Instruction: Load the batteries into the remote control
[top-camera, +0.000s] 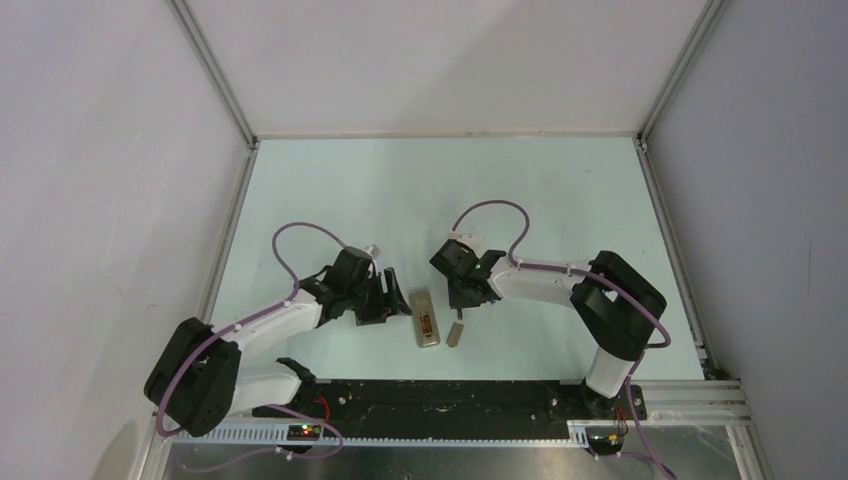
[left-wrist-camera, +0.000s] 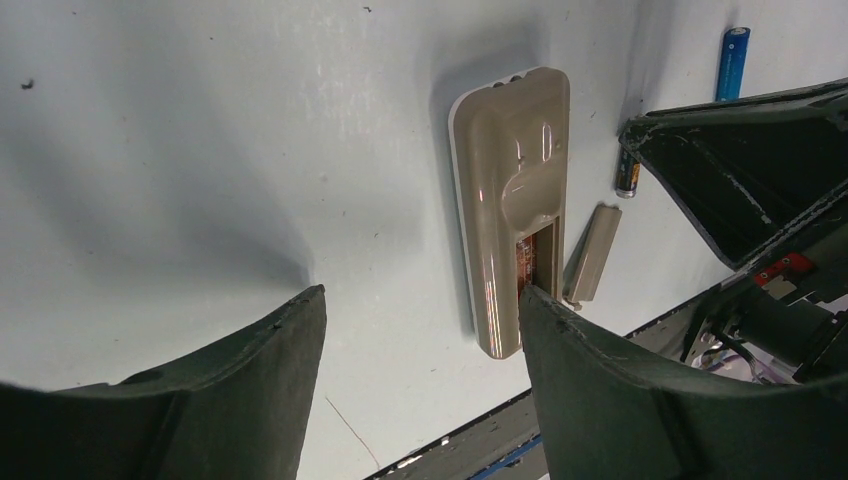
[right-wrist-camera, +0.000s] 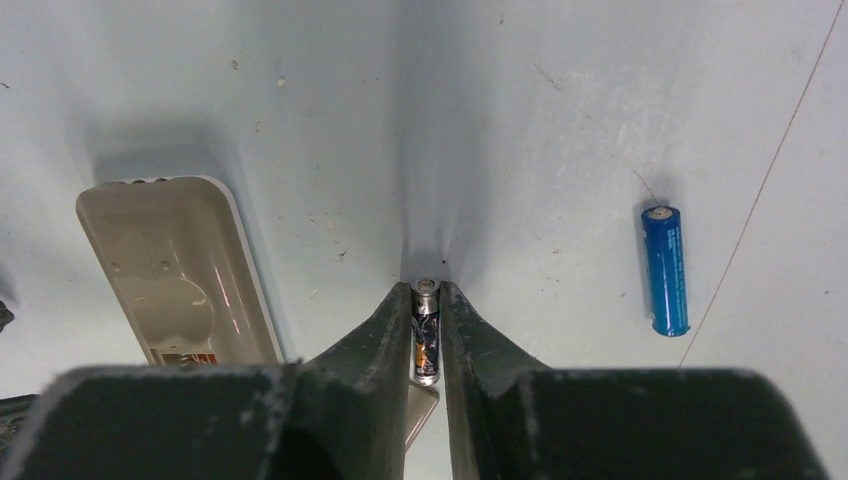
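The remote control (top-camera: 427, 318) lies face down on the table, its beige-grey back up and its battery bay (left-wrist-camera: 530, 262) open. My right gripper (right-wrist-camera: 427, 290) is shut on the dark battery (right-wrist-camera: 426, 335), low over the table just right of the remote (right-wrist-camera: 180, 268). I cannot tell if the battery touches the table. The blue battery (right-wrist-camera: 665, 268) lies loose on the table to the right. My left gripper (left-wrist-camera: 422, 295) is open and empty, its right finger beside the near end of the remote (left-wrist-camera: 510, 200). In the top view the right gripper (top-camera: 463, 300) hides the blue battery.
The small flat beige-grey cover piece (left-wrist-camera: 592, 253) lies right of the remote, partly under my right fingers (right-wrist-camera: 420, 405). The black mounting rail (top-camera: 450, 392) runs along the near table edge. White walls enclose the left, back and right sides.
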